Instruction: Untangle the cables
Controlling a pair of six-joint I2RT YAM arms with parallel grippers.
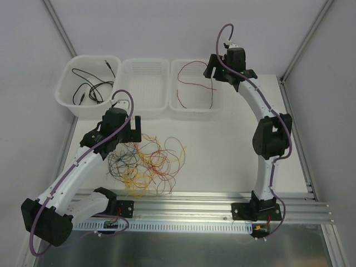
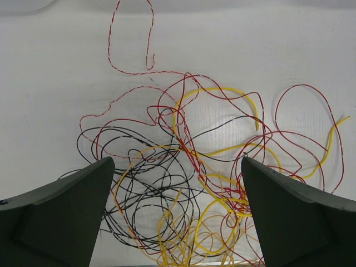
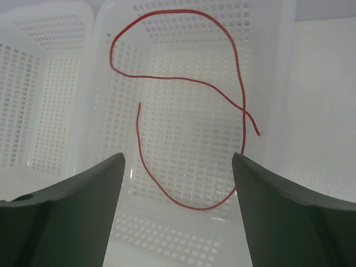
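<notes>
The cables (image 1: 147,164) lie in a loose tangle of red, yellow and black loops on the white table in front of the left arm. In the left wrist view the tangle (image 2: 189,183) spreads between and beyond my fingers. My left gripper (image 1: 129,132) (image 2: 178,161) hangs open well above the table by the tangle's back-left edge and holds nothing. A single red cable (image 1: 178,92) (image 3: 198,209) lies loose in the right basket (image 1: 194,110). My right gripper (image 1: 211,71) (image 3: 178,157) is open over that basket, with nothing between its fingers.
Three white perforated baskets stand in a row at the back. The left basket (image 1: 64,83) holds a black cable (image 1: 94,86). The middle basket (image 1: 146,83) shows no cable. A metal rail (image 1: 211,208) runs along the near edge by the arm bases.
</notes>
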